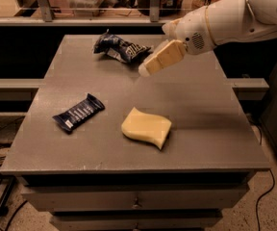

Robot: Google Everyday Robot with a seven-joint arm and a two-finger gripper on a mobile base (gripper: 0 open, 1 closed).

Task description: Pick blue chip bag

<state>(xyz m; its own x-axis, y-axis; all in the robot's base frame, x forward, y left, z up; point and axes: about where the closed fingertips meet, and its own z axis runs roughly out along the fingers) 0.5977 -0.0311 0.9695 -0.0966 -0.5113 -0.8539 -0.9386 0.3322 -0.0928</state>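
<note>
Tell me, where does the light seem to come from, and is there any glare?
Camera view: dim, warm light, brightest behind the glass at the top; the blue chip bag glints faintly; the sponge throws a soft shadow on the table; the gripper hovers just right of the bag.

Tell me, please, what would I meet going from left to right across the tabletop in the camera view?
Bar wrapper → blue chip bag → gripper, which hovers at the bag's right end. I left out the sponge: it lies nearer the front and spans both the bag and the gripper.
</note>
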